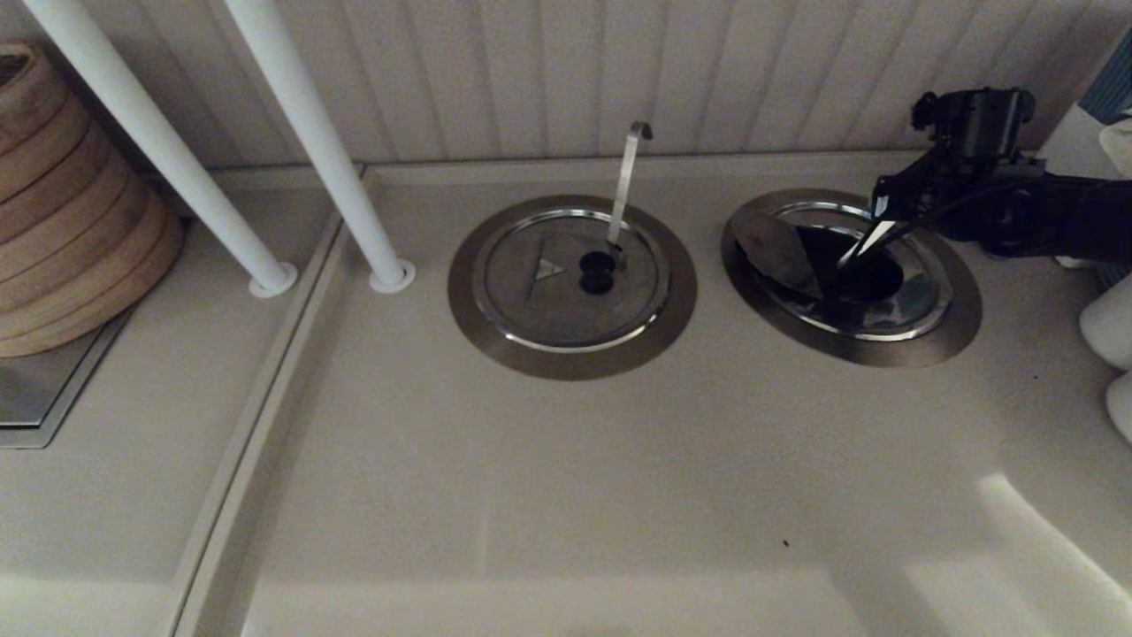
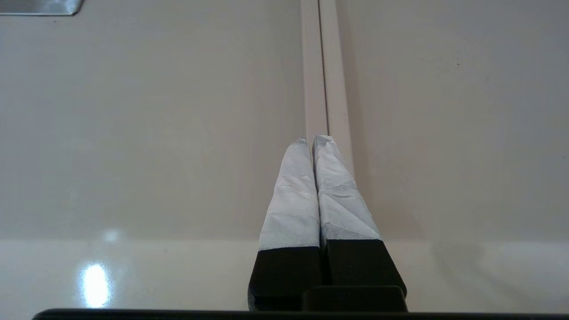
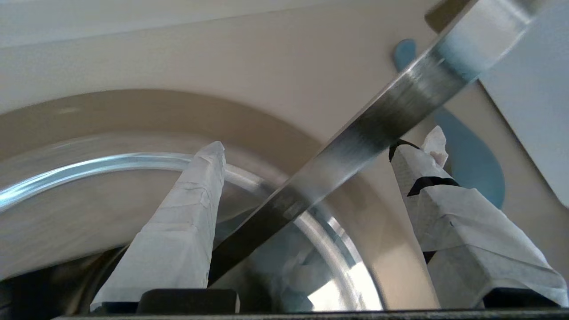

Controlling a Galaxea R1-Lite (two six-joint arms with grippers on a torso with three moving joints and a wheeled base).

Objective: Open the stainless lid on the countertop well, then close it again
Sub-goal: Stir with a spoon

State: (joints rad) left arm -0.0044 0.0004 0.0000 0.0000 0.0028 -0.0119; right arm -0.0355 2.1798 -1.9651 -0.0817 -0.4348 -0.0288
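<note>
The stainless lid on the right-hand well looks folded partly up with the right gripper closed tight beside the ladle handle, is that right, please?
Not quite: the right gripper is open, not closed. The right wrist view shows its fingers spread wide, with the ladle handle slanting across the gap between them. The rest holds: in the head view the stainless lid is folded partly up over the countertop well.

Right gripper (image 1: 871, 243) sits over the countertop well (image 1: 959, 332), fingers apart w/ the slanted ladle handle (image 3: 355, 138) crossing btwn them, blocking a straight drop. Beside it, robot's left, the stainless lid (image 1: 774, 248) stands folded up (well mouth below is open, dark). Just beyond: wall panel (image 1: 707, 80). To its right, white containers (image 1: 1110, 327) crowd in. Toward robot: bare counter (image 1: 619, 495), free room.
</note>
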